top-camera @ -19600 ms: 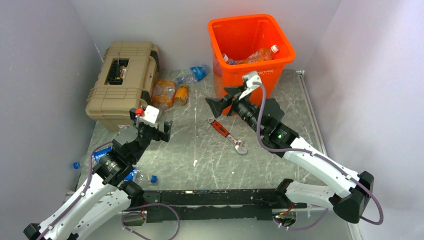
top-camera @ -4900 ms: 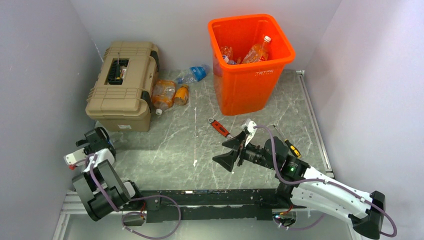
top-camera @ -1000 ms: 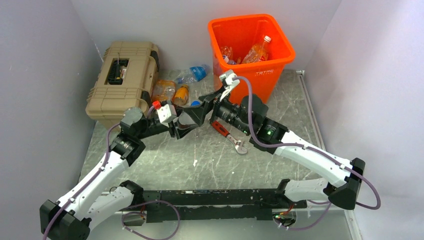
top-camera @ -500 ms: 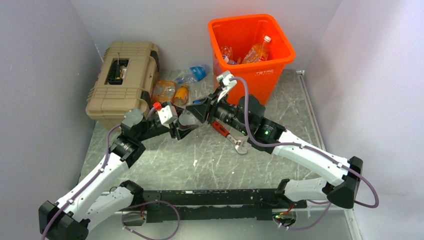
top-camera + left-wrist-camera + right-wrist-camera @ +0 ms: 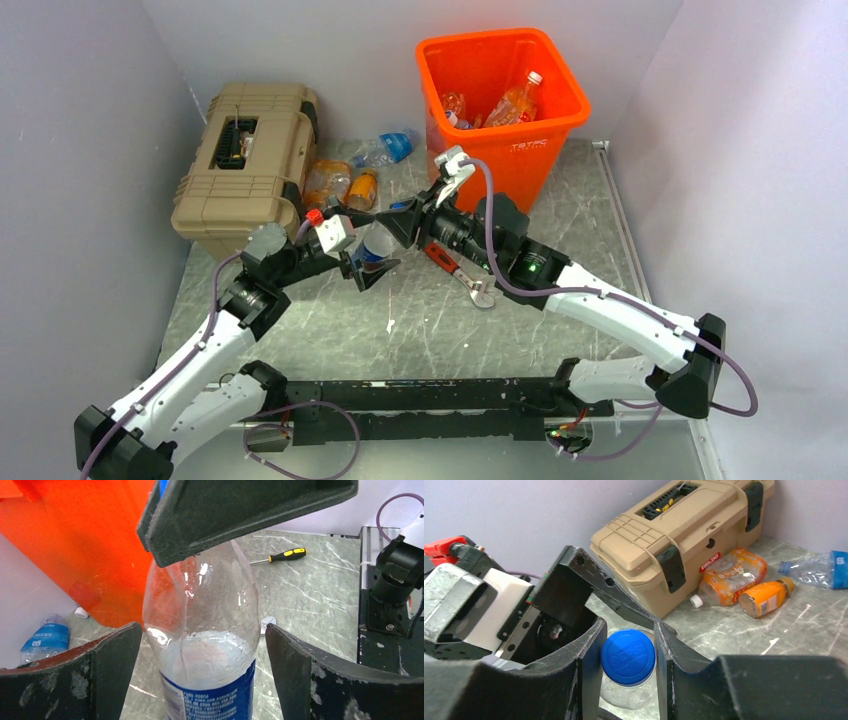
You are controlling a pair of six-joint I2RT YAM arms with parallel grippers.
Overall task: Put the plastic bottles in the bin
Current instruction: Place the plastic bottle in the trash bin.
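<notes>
Left end effector [image 5: 202, 649] spread wide, right end effector [image 5: 627, 652] clamped

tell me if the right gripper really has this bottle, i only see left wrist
Observer: Yes. The right gripper is shut on the blue cap of the bottle.
Operator: anything in the bin
Observer: The bin holds a few bottles, orange-tinted ones among them.
Operator: any more on the table
Observer: A crushed orange bottle and a small orange bottle lie beside the toolbox.
</notes>
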